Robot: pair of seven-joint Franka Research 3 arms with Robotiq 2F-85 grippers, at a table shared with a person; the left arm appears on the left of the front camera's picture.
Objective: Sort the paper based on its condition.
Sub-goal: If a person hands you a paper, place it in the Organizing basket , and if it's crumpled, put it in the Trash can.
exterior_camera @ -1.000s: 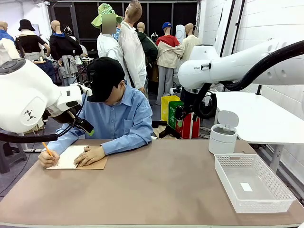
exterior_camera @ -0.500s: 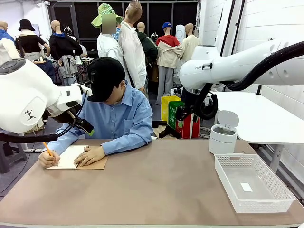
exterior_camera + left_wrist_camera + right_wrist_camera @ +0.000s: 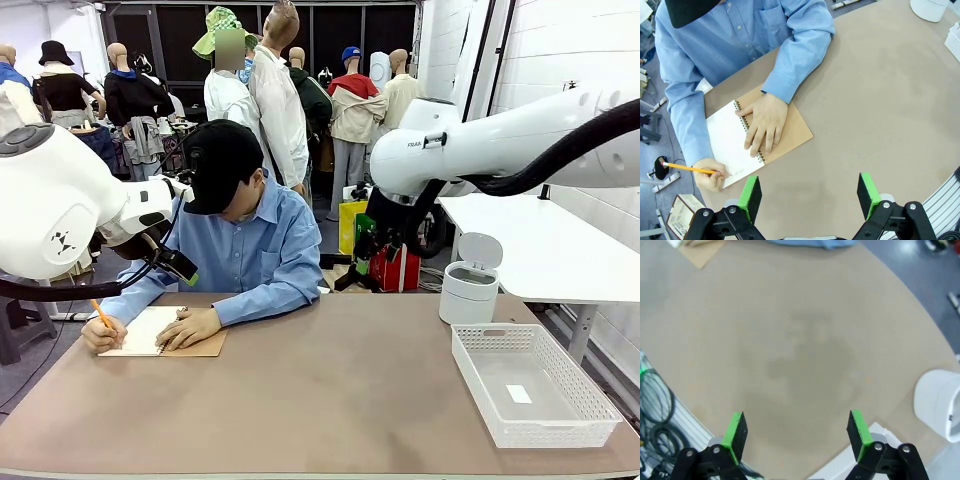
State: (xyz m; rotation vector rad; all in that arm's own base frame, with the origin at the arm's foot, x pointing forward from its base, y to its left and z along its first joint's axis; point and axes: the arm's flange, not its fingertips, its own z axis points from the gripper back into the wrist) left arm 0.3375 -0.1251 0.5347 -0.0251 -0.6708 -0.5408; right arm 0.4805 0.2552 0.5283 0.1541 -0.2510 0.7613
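The paper as a loose sheet is out of view. A white page (image 3: 726, 142) (image 3: 140, 330) is still bound in a spiral notebook with a brown cover (image 3: 794, 134) at the table's far left. A person holds it flat with one hand (image 3: 765, 122) and writes on it with an orange pencil (image 3: 690, 169). My left gripper (image 3: 810, 192) hangs open high above the table, just in front of the notebook. My right gripper (image 3: 797, 432) is open too, high over bare tabletop, with nothing between its green pads (image 3: 735, 430).
A white mesh basket (image 3: 555, 433) stands at the right front with a small white tag (image 3: 518, 394) inside. Behind it is a white lidded bin (image 3: 470, 280) (image 3: 940, 405). The brown tabletop (image 3: 340, 390) stretches between notebook and basket.
My right arm has swung a little to the left above the far edge of the table. The left arm has not moved and the person keeps writing.
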